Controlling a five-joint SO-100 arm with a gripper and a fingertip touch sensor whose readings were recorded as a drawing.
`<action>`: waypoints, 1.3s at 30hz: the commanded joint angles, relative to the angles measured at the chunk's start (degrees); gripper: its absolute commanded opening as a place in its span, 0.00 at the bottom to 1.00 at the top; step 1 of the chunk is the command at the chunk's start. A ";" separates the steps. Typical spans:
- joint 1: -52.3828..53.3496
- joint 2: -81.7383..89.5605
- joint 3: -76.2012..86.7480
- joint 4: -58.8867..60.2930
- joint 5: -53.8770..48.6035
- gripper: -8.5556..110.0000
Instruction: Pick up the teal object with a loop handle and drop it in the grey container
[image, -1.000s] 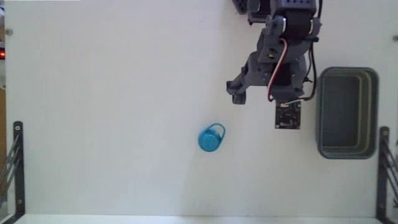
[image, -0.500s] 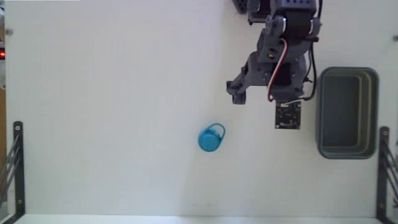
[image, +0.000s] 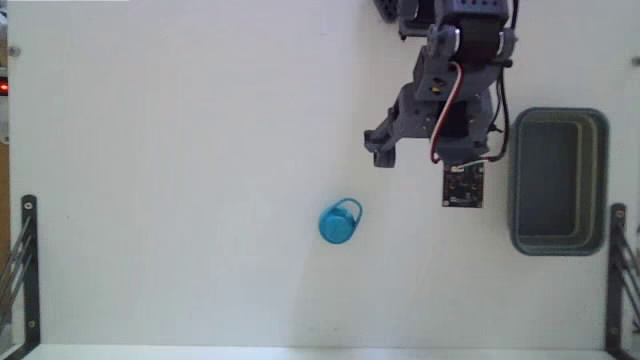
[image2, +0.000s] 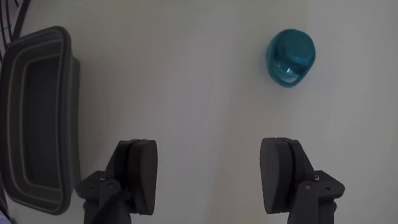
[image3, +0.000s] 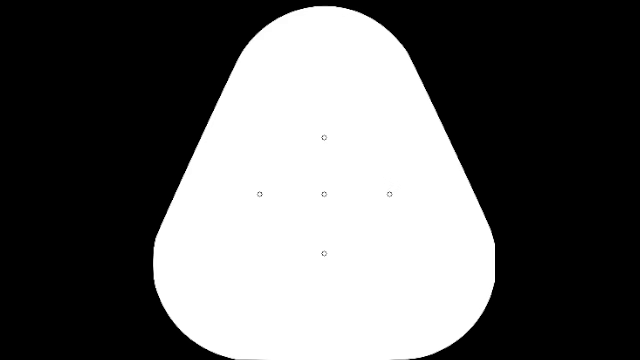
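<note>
Gripper (image2: 211, 180) of my dark grey arm hangs with its 2 fingers (image2: 138, 175) spread wide, grasping nothing. Small round teal plastic cup with a loop handle (image: 340, 221) lies on the white table (image: 160, 180), well apart from the rectangular blue-grey plastic bin (image: 558, 181).

Fixed view looks straight down — wrist view nearer, sharing table (image: 180, 150).
</note>
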 joint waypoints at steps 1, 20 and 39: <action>0.44 2.54 0.30 0.93 0.26 1.00; 0.44 2.54 0.30 0.93 0.26 1.00; 8.83 2.54 0.30 0.93 0.26 1.00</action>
